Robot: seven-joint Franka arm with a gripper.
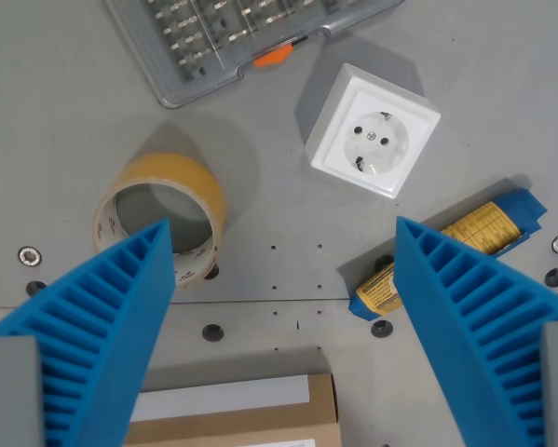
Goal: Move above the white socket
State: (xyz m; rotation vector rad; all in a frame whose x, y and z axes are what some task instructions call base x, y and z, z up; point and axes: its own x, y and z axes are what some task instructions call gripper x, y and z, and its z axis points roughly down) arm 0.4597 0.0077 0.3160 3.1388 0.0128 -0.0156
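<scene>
A white square socket (374, 129) stands on the grey table in the upper right of the wrist view, its round face turned up. My gripper (283, 244) is open and empty, its two blue ribbed fingers (102, 307) spread wide at the bottom left and bottom right. The socket lies beyond the fingertips and toward the wrist view's right, apart from both fingers.
A roll of tan tape (162, 216) lies at the left by the left finger. A grey bit-set case (227, 37) with an orange latch sits at the top. A yellow and blue pack (446, 250) lies at the right. A cardboard box (237, 414) is at the bottom.
</scene>
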